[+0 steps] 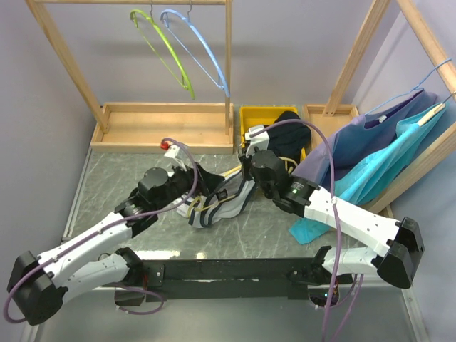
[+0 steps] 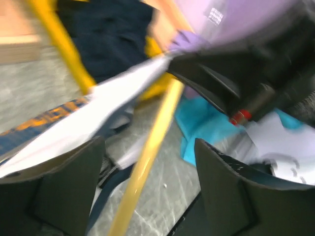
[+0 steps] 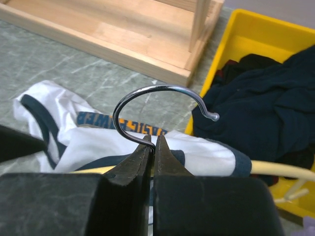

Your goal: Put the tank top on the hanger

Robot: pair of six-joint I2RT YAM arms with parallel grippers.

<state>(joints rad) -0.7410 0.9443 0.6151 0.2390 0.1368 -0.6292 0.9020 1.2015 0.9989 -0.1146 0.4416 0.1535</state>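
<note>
Right gripper clenched on the hanger by its hook, tank top just beyond; left gripper spread, seemingly straddling the yellow bar.

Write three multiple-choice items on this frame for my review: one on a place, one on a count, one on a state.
1. Where is the tank top? A in a bin; B on the yellow hanger; C on a rack.
2. How many hangers hang on the wooden rack? A one; B four; C two.
3. The right end effector is: A shut on the yellow hanger at its hook; B open; C out of view.
B: it hangs on the held hanger, above the marble surface. C: one lime-green, one light-blue. A: its jaws pinch the metal hook's base.
</note>
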